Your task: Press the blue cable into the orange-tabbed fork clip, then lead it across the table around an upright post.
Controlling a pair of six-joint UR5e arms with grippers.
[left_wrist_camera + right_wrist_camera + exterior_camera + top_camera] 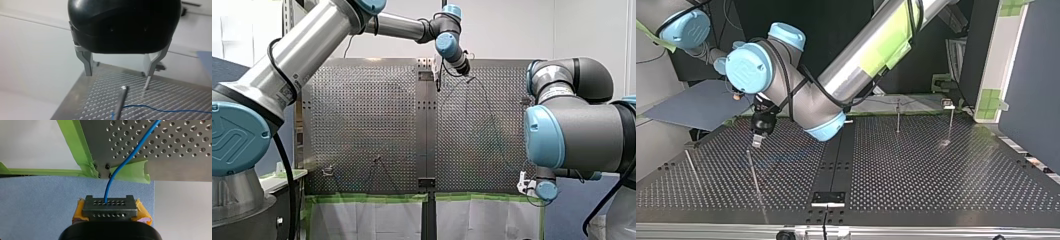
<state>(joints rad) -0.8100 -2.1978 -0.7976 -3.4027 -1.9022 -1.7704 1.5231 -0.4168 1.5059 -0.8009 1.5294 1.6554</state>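
My left gripper (118, 75) is open, its metal fingers (88, 65) hanging just above an upright post (121, 100) that stands between them. The blue cable (162, 110) runs past that post's foot. In the top view the same left gripper (757, 139) hovers over a thin post (755, 175) at the table's left. My right gripper (110, 211) sits off the table's corner, its yellow pads (142, 211) shut on a grey perforated block (110, 206). The blue cable (125, 162) leaves that block and runs onto the perforated table (175, 145). I cannot make out an orange-tabbed clip.
More upright posts (897, 117) (950, 125) (691, 167) stand on the table. A small fixture (948, 103) sits at the far edge on the top view's right. Green tape (130, 171) lines the table edge, and a blue-grey pad (37, 202) lies under my right gripper.
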